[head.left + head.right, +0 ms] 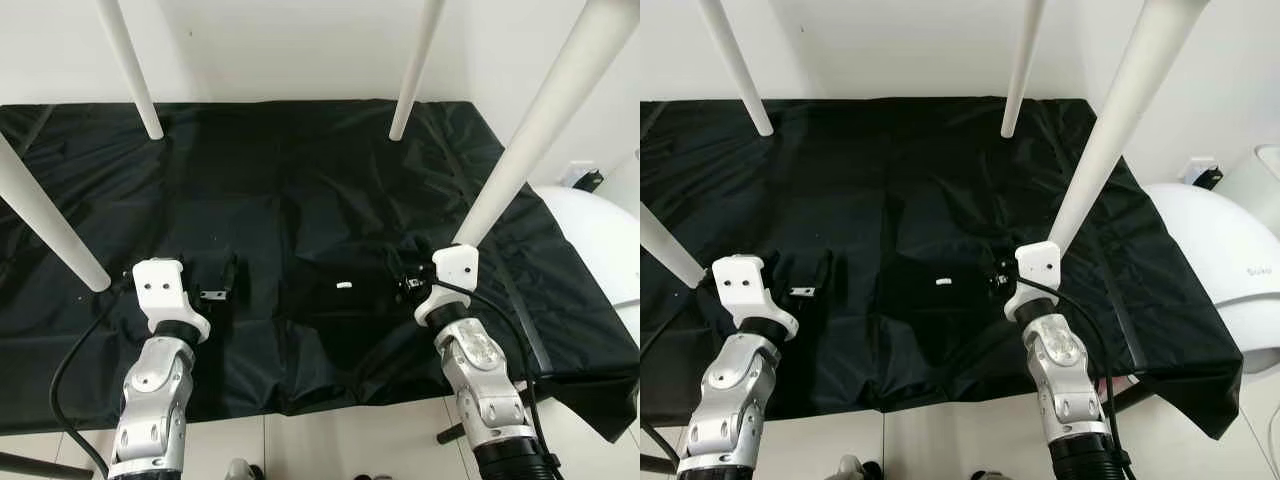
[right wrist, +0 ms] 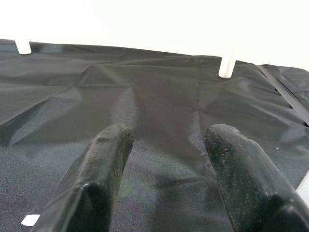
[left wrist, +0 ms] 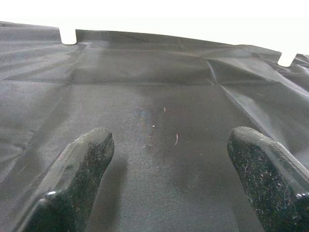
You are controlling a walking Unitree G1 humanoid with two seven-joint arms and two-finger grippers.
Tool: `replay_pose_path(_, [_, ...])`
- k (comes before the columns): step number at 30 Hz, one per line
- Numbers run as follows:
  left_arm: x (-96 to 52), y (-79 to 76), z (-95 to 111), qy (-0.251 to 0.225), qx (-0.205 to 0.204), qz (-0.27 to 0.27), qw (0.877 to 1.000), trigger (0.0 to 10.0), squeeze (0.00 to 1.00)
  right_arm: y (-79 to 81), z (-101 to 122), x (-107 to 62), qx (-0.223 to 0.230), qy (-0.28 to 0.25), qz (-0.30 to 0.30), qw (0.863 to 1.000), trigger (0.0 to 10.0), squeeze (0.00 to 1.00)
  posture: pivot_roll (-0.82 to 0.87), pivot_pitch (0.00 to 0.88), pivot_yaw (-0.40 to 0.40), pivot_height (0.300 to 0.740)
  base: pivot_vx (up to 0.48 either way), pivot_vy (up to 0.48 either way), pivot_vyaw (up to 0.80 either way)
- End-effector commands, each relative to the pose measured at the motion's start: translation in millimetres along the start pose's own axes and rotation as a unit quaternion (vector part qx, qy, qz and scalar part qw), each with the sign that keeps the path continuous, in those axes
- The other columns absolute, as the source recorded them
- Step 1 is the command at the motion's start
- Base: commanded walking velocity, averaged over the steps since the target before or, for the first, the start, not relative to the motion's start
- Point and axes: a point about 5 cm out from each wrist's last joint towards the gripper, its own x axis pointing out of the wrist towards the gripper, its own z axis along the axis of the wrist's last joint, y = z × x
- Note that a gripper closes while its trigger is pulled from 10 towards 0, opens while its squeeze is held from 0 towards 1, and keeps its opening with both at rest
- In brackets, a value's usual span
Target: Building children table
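Nearest, the left gripper (image 1: 220, 283) and right gripper (image 1: 400, 278) hover with fingers apart over the black cloth (image 1: 300, 180), among four upright white table legs (image 1: 515, 160).

Faint grey lettering on the white dome (image 1: 1240, 270) is illegible.

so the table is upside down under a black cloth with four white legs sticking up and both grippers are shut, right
Not quite: both grippers are open. The left wrist view shows the left gripper with fingers spread over the black cloth, the right wrist view likewise for the right gripper. Four white legs do stand up.
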Motion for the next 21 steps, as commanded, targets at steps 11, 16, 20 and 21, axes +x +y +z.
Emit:
replay_pose_path(11, [-2.7, 0.7, -10.1, 0.021, 0.007, 0.02, 1.0, 10.0, 0.0, -1.9, -5.1, -3.8, -0.002, 0.004, -0.003, 1.0, 10.0, 0.0, -0.03, 0.12, -0.022, 0.74, 0.0, 0.0, 0.0])
replay_pose_path(16, [-2.1, -1.1, -11.7, 0.022, 0.005, 0.013, 1.0, 10.0, 0.0, -2.3, -5.6, -4.3, -0.004, 0.002, -0.003, 1.0, 10.0, 0.0, -0.03, 0.104, -0.026, 0.74, 0.0, 0.0, 0.0])
replay_pose_path(20, [-1.7, -1.9, -12.1, 0.021, 0.004, 0.011, 1.0, 10.0, 0.0, -2.3, -5.8, -4.4, -0.006, 0.002, -0.002, 1.0, 10.0, 0.0, -0.03, 0.099, -0.027, 0.74, 0.0, 0.0, 0.0])
replay_pose_path(21, [-1.7, -1.9, -12.1, 0.021, 0.004, 0.011, 1.0, 10.0, 0.0, -2.3, -5.8, -4.4, -0.006, 0.002, -0.002, 1.0, 10.0, 0.0, -0.03, 0.099, -0.027, 0.74, 0.0, 0.0, 0.0])
